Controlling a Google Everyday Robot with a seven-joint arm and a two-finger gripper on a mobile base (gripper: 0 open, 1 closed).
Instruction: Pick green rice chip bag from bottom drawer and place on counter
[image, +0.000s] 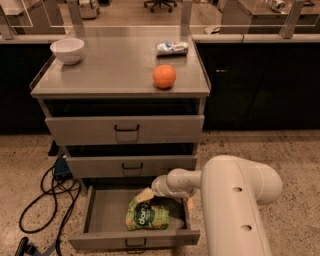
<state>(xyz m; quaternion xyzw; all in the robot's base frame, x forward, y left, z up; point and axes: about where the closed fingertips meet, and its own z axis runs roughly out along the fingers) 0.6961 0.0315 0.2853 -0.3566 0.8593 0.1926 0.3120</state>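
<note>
A thick, smooth cream-white arm (235, 200), showing two small dark holes, is narrowing through a rounded joint to a tan gripper (145, 195) hanging over the bottom drawer (105, 217).

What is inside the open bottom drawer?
The green rice chip bag lies in the bottom drawer, with the claw at its top edge. The arm covers the drawer's back right corner, so anything there is hidden.

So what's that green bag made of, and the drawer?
The green rice chip bag looks like thin plastic film, wrinkled and glossy. The bottom drawer looks like dull grey metal, flat and smooth. The gripper hangs at the bag's top edge.
</note>
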